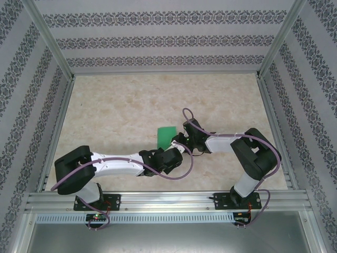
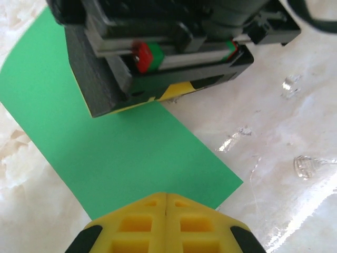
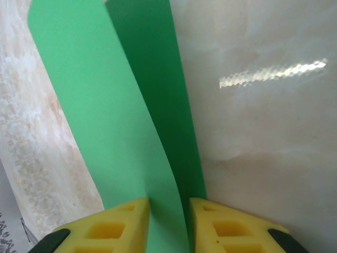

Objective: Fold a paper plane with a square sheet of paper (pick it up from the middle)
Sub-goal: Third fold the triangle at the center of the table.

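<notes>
- Risk: left gripper (image 2: 166, 224), fingers pressed together on nothing above the green paper sheet (image 2: 121, 153), could crease it if the arm comes down
- Right gripper (image 3: 168, 224), jaws narrowly parted around the folded layers, may let them slip

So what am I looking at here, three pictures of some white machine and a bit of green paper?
It's one moment seen by three cameras. The overhead view shows two white robot arms bolted at the near edge of a pale marble-patterned table, each ending in a two-finger gripper. The other two pictures come from cameras on the wrists, looking along yellow fingers. The green thing is the square sheet of paper, partly folded over on itself. The left gripper is shut and empty, above the sheet. The right gripper has the doubled paper standing between its fingers, which are a little apart.
</notes>
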Controlling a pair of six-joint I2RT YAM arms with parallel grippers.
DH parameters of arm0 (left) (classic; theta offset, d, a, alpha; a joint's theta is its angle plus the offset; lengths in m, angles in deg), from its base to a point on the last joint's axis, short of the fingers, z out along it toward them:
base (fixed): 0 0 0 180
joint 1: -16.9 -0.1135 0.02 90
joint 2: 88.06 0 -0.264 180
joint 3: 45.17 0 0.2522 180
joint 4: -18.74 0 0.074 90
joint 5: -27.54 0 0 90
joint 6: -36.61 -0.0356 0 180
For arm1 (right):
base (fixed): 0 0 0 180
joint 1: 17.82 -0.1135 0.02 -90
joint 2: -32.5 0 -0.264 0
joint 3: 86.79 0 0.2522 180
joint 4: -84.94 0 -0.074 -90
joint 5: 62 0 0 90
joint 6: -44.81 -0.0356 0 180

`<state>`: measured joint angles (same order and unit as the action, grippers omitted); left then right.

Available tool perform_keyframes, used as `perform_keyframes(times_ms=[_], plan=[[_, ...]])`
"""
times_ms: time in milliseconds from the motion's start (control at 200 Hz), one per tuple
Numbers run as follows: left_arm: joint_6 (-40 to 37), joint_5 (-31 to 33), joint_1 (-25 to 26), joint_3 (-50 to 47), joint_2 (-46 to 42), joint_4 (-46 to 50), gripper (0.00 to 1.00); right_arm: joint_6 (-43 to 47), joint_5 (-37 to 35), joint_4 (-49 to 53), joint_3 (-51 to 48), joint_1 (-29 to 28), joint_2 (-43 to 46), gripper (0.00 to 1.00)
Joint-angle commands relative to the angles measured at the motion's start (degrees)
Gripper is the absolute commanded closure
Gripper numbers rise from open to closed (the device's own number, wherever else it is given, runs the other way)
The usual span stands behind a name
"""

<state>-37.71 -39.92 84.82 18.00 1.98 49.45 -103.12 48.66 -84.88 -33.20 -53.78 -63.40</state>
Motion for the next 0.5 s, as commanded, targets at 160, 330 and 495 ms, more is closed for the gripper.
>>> perform_keyframes(times_ms=[160,330,495], plan=[[-0.55,-8.58,-4.35,-2.71,-5.81,-2.77,1.00,4.54,-2.47,6.32,0.95,1.72,7.85,0.73],[-1.95,-13.55,-4.22,-4.50,-8.48,-3.45,0.66,4.32,-0.18,5.69,2.53,1.76,6.08,0.76],[-2.58,-13.56,-3.89,-6.78,-9.68,-3.73,0.40,2.20,-0.05,0.96,0.24,1.97,4.97,0.71]])
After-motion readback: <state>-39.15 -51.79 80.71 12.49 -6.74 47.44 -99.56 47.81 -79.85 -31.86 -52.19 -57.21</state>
